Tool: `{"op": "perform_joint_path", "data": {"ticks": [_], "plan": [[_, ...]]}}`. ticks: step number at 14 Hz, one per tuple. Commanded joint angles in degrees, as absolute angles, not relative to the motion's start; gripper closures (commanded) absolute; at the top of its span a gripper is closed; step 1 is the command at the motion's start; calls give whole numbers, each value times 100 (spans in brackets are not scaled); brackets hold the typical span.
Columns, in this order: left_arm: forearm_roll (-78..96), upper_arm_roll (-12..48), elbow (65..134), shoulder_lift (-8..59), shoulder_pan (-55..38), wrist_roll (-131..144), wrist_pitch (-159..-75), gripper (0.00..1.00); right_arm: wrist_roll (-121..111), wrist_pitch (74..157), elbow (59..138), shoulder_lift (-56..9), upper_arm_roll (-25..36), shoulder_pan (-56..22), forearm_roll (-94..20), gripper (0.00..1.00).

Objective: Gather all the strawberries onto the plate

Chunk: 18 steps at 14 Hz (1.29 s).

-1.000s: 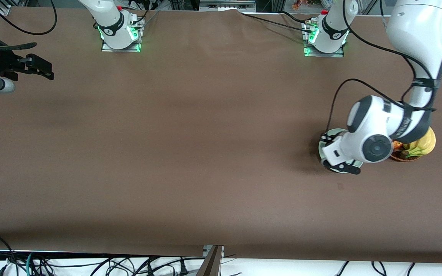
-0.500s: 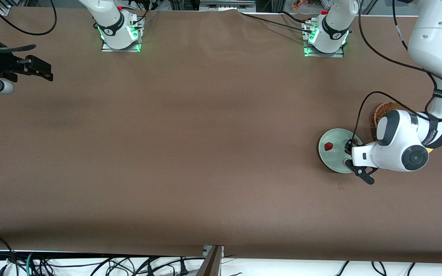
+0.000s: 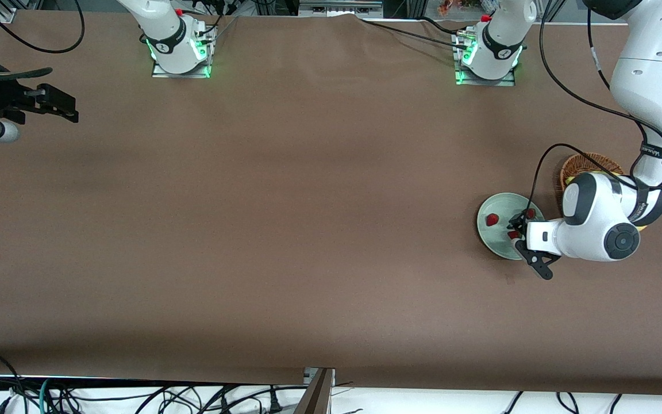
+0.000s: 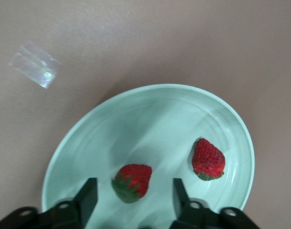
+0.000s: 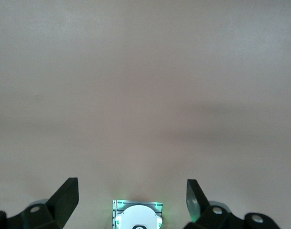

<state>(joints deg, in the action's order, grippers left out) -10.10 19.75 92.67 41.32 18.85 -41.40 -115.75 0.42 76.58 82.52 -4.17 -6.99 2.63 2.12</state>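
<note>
The mint-green plate lies toward the left arm's end of the table. Three strawberries show on it in the front view: one apart from the hand, two right at the fingers. My left gripper hangs low over the plate, open. In the left wrist view a strawberry lies between the fingers and touches neither; another strawberry lies beside it. My right gripper waits open and empty over the right arm's end.
A brown wicker basket stands beside the plate, mostly hidden under the left arm, with a sliver of yellow fruit showing. The arms' bases stand along the edge farthest from the front camera.
The left arm shifted a little over the plate and its hand came down low. Its jaws opened and a strawberry now lies on the plate between them. The right arm stayed put.
</note>
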Motion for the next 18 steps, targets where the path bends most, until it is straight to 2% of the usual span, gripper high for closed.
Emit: {"op": "perform_joint_path", "data": {"ticks": [1,4,9,13,15,17,18], "plan": [[-896,2004,9186,3596,1890,-4211,-10928,0,-44,7699,8271,-396,-756,352,185,0],[-949,2048,8747,3306,1828,-3921,-10347,0,-44,7699,8271,-396,-756,352,185,0],[-993,2065,7393,2963,1679,-2957,-8852,0,-35,7708,8271,-396,-756,352,176,0],[-984,2057,7111,2296,1512,-2558,-8194,0,-35,7708,8271,-396,-686,352,158,0],[-1264,2057,6830,2189,1320,-2549,-7675,0,-35,7708,8271,-396,-686,352,150,0],[-1223,1882,6924,1813,1003,-2061,-7821,0,-35,7708,8271,-396,-686,352,149,0],[-1117,1568,7074,1706,732,-1535,-8014,0,-35,7708,8271,-396,-686,352,149,0]]}}
